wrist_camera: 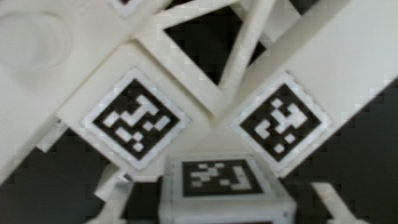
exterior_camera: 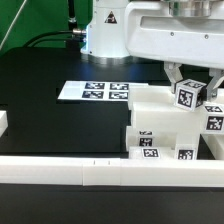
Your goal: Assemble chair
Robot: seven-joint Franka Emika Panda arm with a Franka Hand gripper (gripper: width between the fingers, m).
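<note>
The chair lies in white tagged parts at the exterior view's right. A chunky seat block (exterior_camera: 158, 118) stands there, with X-braced side frames (wrist_camera: 178, 60) carrying diamond-set tags beside it. A small tagged cube (exterior_camera: 187, 97) sits high on these parts and also shows in the wrist view (wrist_camera: 217, 180). My gripper (exterior_camera: 190, 88) is lowered over the cube. In the wrist view my gripper (wrist_camera: 219, 202) is closed on the cube, with one finger (wrist_camera: 111, 195) on each side. The parts under the cube are visible.
The marker board (exterior_camera: 95, 92) lies flat on the black table to the exterior view's left of the parts. A long low white border rail (exterior_camera: 90, 172) runs along the front, and another rail end (exterior_camera: 4, 125) shows at the left edge. Cables run behind the robot base (exterior_camera: 100, 35).
</note>
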